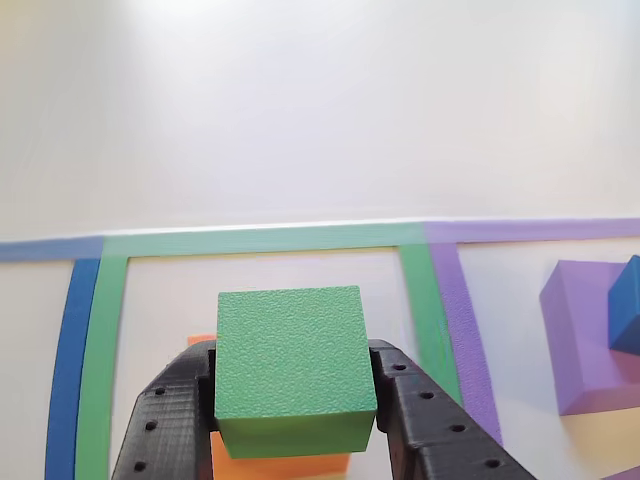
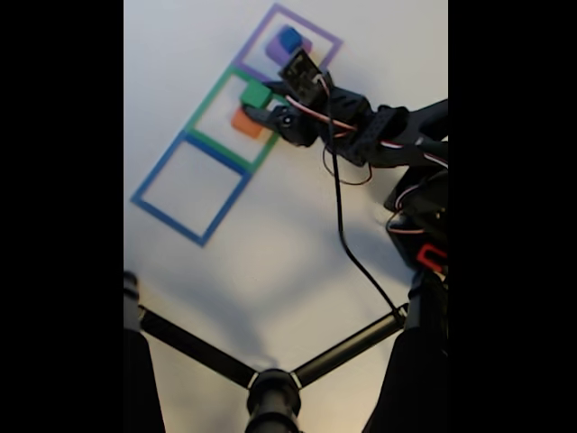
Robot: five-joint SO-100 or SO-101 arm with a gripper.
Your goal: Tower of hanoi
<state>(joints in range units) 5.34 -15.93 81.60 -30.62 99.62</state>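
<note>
The green taped square frames the gripper, with the purple block off to its right in the other view, carrying a blue block. Just under the jaws lies the orange block, and clamped between them sits the smaller green block. Judging by this, the green block is either being set on the orange or lifted off; keep it level and centred.

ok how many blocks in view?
4. Green block in the gripper, orange block beneath it in the green square; blue block on purple block in the purple square.
</note>
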